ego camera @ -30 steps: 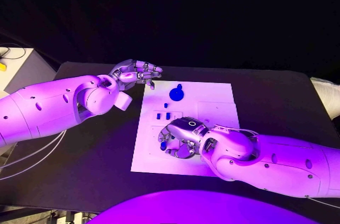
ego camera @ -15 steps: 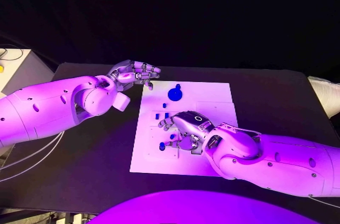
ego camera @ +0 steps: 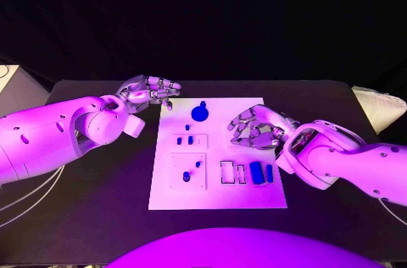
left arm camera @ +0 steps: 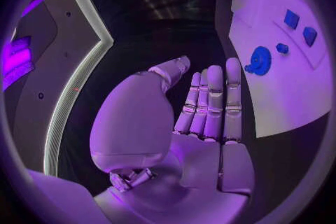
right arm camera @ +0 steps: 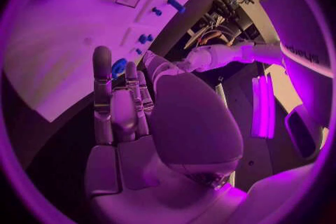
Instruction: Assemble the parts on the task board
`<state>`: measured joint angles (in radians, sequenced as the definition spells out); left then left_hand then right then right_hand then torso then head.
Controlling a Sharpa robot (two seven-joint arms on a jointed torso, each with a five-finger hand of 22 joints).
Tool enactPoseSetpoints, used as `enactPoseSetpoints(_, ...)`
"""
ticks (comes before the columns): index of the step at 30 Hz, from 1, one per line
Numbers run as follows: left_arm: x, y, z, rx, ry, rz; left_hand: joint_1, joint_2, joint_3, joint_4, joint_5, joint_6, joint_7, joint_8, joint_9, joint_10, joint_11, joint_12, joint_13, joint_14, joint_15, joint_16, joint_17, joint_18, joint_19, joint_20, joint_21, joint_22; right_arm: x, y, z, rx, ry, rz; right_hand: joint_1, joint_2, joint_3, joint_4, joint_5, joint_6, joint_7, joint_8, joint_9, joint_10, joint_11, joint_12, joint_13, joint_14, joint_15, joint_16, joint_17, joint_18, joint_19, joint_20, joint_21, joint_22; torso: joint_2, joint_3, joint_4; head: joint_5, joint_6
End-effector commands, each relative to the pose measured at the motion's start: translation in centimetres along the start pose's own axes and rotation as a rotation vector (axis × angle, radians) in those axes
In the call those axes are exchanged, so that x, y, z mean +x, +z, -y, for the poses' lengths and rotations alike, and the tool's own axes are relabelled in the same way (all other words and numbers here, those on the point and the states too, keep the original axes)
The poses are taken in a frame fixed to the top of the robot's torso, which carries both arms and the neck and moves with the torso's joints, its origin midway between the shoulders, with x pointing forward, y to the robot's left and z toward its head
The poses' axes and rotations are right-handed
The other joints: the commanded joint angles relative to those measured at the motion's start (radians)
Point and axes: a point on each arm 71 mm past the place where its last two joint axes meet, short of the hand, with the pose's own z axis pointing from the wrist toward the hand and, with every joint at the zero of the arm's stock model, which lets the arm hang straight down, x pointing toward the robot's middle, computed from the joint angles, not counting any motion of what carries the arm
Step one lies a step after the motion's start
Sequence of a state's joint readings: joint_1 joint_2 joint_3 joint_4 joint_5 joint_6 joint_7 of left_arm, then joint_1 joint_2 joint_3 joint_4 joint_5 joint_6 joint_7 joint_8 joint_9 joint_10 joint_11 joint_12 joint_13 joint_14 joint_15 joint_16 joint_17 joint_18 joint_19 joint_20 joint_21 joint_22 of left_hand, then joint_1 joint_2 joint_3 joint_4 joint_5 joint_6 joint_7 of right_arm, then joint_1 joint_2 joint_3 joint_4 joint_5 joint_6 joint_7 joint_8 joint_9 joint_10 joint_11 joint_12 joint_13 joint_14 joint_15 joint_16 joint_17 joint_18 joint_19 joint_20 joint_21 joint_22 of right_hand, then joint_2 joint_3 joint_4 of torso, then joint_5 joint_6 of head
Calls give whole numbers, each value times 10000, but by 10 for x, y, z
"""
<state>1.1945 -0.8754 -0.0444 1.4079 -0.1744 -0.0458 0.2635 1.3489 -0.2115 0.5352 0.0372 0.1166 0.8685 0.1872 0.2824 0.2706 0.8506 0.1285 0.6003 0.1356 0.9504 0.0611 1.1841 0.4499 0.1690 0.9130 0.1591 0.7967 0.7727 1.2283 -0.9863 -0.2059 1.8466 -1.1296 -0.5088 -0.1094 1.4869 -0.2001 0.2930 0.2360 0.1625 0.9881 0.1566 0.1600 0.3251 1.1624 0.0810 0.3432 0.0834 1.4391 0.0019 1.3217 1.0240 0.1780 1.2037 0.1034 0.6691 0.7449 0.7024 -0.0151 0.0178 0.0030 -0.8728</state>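
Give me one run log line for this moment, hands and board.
left hand: empty, at task board far corner | right hand: empty, above board's right edge | round blue part: lying on board

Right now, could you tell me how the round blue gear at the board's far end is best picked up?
Pinch the blue gear across its rim, from straight above: it seems to lie flat on the task board, leaving only the edge graspable. The left hand hovers nearest.

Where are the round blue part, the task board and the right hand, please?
round blue part (ego camera: 200,112), head view, its disc centre
task board (ego camera: 254,112), head view, bare far corner
right hand (ego camera: 257,129), head view, curled fingers
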Motion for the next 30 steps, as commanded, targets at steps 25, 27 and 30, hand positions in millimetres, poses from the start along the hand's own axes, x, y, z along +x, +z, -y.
enactPoseSetpoints(25,12,-9,-7,284,-326,-91,41,80,-82,21,-6,-75,-14,91,-11,29,3,118,3,32,8,-28,-10,148,116,-9,-73,-27,5,-65,60,3435,-1059,-927,-1946,123,-2996,570,962,557,-599,1155,455,3183,-614,11154,13470,1155,-500,2230,4720,-820,2100,-461,4384,4373,-218,5,-98,-406,2)
enactPoseSetpoints(27,12,-10,-7,276,-328,-89,41,80,-82,21,-6,-75,-14,91,-11,29,3,118,3,32,8,-28,-10,148,116,-9,-73,-27,9,-64,58,3432,-1159,-970,-1999,176,-3203,572,968,555,-604,1182,461,3202,-620,11169,13510,1164,-502,2246,4764,-830,2115,-464,4441,4437,-213,5,-103,-402,2)
enactPoseSetpoints(30,12,-10,-7,269,-334,-100,41,80,-82,21,-6,-75,-14,91,-11,29,3,118,3,32,8,-28,-10,148,116,-9,-73,-27,15,-64,58,3447,-1261,-1048,-2078,236,-3431,578,1005,534,-604,1205,464,3200,-621,11158,13523,1166,-502,2252,4780,-826,2105,-465,4424,4444,-214,4,-98,-421,2)
